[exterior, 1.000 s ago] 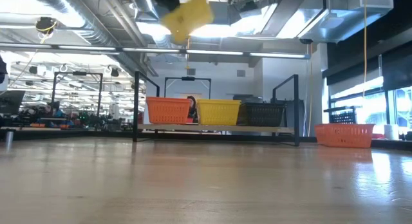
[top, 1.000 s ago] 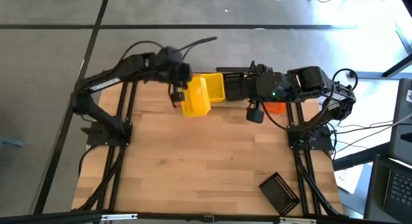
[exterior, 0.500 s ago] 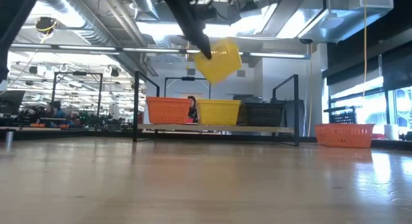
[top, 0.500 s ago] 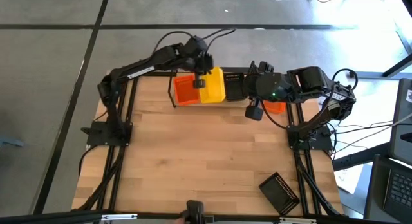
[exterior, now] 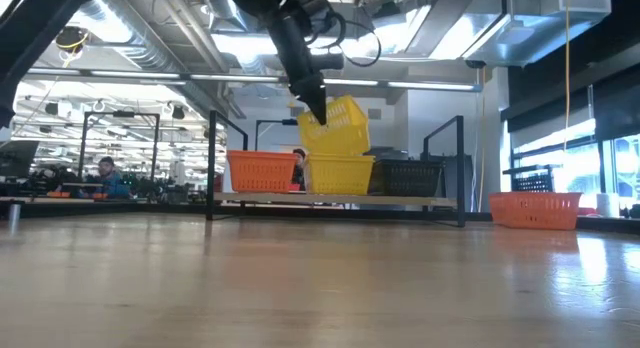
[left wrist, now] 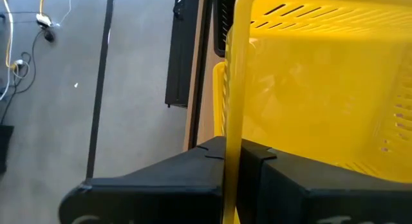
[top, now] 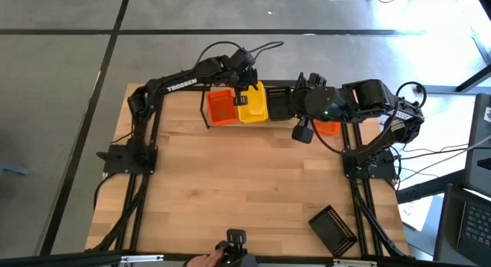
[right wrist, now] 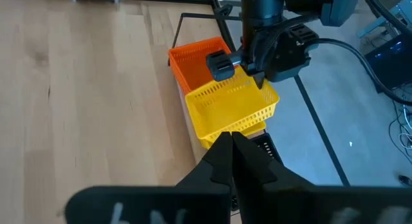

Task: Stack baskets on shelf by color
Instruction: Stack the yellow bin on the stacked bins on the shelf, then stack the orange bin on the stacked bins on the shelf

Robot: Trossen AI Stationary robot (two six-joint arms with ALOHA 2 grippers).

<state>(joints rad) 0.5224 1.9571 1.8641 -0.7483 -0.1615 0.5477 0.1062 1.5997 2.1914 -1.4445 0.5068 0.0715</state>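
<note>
My left gripper (top: 247, 93) is shut on a yellow basket (exterior: 335, 126) and carries it tilted just over a second yellow basket (exterior: 340, 174), which stands on the shelf (exterior: 340, 198). I cannot tell whether the two touch. An orange basket (top: 222, 107) and a black basket (top: 280, 104) flank them on the plank. My right gripper (top: 303, 133) is shut and hovers in front of the shelf's right part, touching nothing. Another orange basket (exterior: 535, 209) sits on the table to the right of the shelf. My left gripper pinches the upper rim of the held basket's side wall (left wrist: 232, 130), one finger inside the basket and one outside. The fingers (exterior: 318, 110) come from above, pointing down. The basket is off the table and hangs tilted below them.
A black basket (top: 333, 229) stands upright near the table's near right corner. The shelf's black end loops (exterior: 212, 163) stand upright at either end. A person's hand (top: 209, 260) shows at the near edge. People (exterior: 105, 173) are in the room behind.
My left gripper carried the yellow basket from in front of the shelf toward the far edge and the right. It then came down until the basket hung just over the yellow one on the plank. The basket stayed tilted in the hold. A hand appeared at the near edge.
</note>
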